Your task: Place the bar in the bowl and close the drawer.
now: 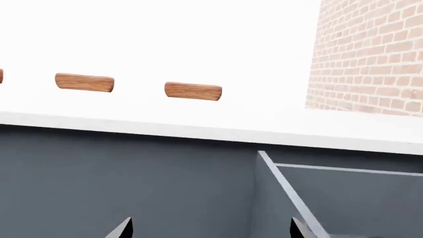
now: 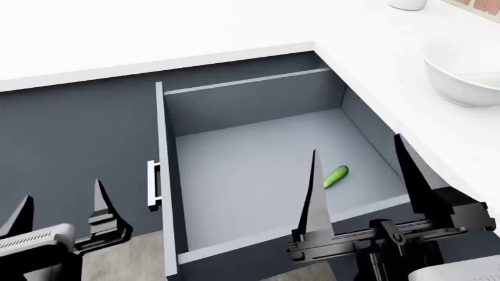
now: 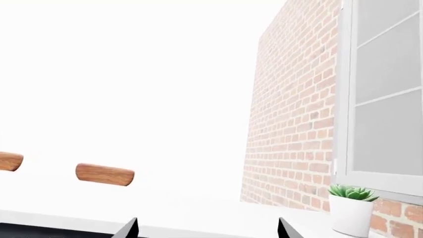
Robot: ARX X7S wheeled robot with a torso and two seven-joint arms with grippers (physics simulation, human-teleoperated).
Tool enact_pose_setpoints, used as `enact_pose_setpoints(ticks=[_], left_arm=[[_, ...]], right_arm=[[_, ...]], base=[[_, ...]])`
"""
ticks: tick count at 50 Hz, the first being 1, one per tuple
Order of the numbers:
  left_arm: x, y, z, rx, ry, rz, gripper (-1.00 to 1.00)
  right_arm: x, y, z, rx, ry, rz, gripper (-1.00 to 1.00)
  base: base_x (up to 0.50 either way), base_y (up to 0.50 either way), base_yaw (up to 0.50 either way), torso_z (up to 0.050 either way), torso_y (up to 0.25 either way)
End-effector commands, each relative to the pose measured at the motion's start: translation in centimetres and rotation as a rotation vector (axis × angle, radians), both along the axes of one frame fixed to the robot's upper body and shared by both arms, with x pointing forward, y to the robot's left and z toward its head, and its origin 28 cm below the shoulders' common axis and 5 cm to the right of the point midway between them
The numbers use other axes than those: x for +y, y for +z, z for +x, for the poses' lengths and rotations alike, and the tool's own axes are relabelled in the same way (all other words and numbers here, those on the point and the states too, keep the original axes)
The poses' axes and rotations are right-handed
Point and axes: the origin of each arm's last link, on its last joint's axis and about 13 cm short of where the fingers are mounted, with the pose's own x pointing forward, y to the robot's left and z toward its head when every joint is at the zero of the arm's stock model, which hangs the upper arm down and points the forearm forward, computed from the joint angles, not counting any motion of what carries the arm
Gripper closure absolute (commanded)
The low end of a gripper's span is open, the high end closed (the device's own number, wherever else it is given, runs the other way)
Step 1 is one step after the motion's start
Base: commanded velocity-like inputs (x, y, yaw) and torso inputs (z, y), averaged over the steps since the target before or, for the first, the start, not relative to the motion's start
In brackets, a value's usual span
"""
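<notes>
Drawer [image 2: 258, 170] open, bar [image 2: 478, 78] in bowl [image 2: 453, 82]

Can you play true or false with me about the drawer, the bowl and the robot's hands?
1. The drawer is open. True.
2. A green cucumber-like item lies inside the drawer. True.
3. The bowl sits inside the drawer. False: it stands on the white counter, beside the drawer.
4. The right gripper is squeezing the green item. False: its jaws are spread wide with nothing between them.
5. The left gripper is holding the drawer handle. False: it is open and apart from the handle.
</notes>
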Motion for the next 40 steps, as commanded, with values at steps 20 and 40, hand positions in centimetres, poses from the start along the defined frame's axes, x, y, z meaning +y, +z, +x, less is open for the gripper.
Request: enact_pose_setpoints(ticks=[20,40], left_arm=[[0.6,-3.0,-0.8,0.125,0.041,0.014,-1.00],[0.4,-4.6,0.0,0.172,0.021,0.020,-1.00]], right_arm=[[-0.1,0.0,-0.3,-0.005,-0.006,-0.002,-1.00],[0.0,0.6,-0.6,-0.013,-0.005,-0.007,-1.00]], base=[[0.00,0.00,0.00,0.000,0.000],[0.00,0.00,0.00,0.000,0.000]])
